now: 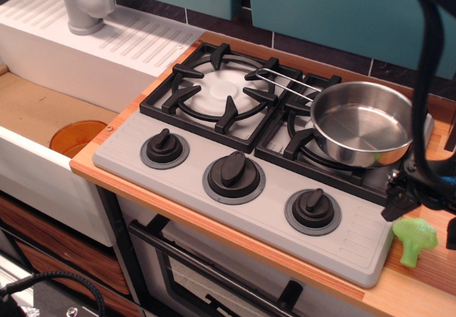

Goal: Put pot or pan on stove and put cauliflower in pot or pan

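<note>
Nearest the camera, an oven door (214, 281) with a dark bar handle is seen under the wooden counter (427, 288), whose front edge runs diagonally to the lower right. The cauliflower (414, 239), a small light-green bumpy plastic floret with a short stem, is lying on the bare wood just beside the stove's right front corner, close to the counter's front edge. The gripper (403, 197), black and only partly in frame at the right edge, is seen just above and left of the floret at the stove's right edge; two dark fingers are visible, the right one cut by the frame edge, nothing is seen held, and how far it is spread cannot be told. The stove (342, 242) is a grey matte slab with three black knobs (233, 169) on grey rings along its front strip. Behind them, black grates are set over white discs; the left burner (217, 89) is uncovered. The pan (362, 123), shiny, round, shallow steel and empty, is seated on the right burner, its thin wire handle pointing left across the grates. Left of the stove, a sunken sink (43, 110) with an orange disc (77, 136) on its floor is seen. Farthest back, a ribbed white drainboard (135, 35), a grey faucet (85, 2) and teal panels (342, 11) over dark tile are visible.
</note>
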Available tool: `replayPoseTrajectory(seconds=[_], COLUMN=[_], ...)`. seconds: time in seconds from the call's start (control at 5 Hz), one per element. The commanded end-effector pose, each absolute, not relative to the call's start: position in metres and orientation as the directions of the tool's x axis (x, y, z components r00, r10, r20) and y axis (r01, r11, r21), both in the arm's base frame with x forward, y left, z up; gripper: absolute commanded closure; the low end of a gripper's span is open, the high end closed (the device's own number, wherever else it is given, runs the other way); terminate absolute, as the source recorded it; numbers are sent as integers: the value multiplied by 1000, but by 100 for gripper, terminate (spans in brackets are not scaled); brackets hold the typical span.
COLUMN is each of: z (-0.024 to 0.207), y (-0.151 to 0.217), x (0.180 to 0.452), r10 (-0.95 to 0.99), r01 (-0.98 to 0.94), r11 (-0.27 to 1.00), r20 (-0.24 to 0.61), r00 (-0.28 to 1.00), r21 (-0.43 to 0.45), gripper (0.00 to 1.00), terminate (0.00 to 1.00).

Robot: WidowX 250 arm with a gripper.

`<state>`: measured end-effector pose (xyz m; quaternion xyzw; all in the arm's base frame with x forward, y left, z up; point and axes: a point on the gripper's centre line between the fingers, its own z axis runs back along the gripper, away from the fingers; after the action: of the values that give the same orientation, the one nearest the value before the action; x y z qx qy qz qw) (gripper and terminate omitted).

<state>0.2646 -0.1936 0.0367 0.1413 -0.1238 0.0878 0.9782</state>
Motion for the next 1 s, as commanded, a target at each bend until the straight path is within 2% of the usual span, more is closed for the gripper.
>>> replayPoseTrajectory(seconds=[0.0,0.6,0.8], z=[36,20,20], y=[-201,-197,-195], x=[267,271,273], r10=[146,140,139], r01=[-229,-228,-224], r11=[943,946,949], r20=[319,341,340], r00=[937,929,930], r21=[242,232,224], gripper=[0,0,100], terminate=[0,0,0])
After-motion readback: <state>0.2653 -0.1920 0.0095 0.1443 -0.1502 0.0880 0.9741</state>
